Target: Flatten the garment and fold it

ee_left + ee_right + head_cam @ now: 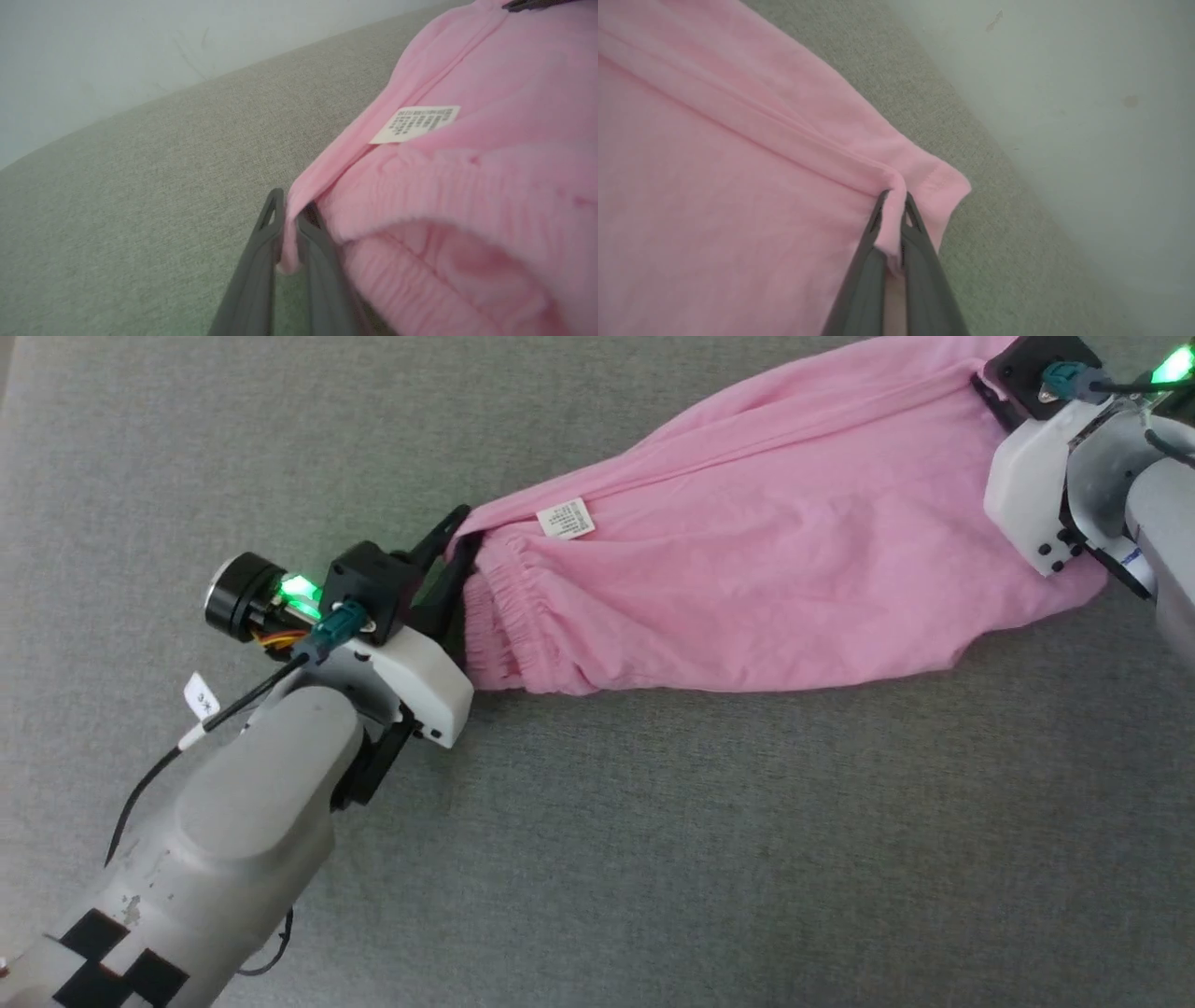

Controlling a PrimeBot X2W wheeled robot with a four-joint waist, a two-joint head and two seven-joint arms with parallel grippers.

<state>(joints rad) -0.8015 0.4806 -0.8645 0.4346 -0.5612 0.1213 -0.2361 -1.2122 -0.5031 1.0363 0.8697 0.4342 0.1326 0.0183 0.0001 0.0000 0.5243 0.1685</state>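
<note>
- garment (766, 569) stretched across grey surface (653, 849), centre to upper right of head view
- left gripper (292, 204) clamped on waistband (495, 616) edge; right gripper (895, 196) clamped on far hem corner (945, 182)
- flattening looks done, wrinkles remain; folding under way

label (566, 518): print too small to read; blurred in left wrist view.
garment (766, 560): upper right corner hidden under right gripper (895, 196) body in head view; waistband blurred and cut at right and bottom edges in left wrist view.
left gripper (293, 205): finger bases cut by bottom edge; pads hidden by pinched cloth.
left arm (243, 821), right arm (1158, 495): cut at head view's edges.
</note>
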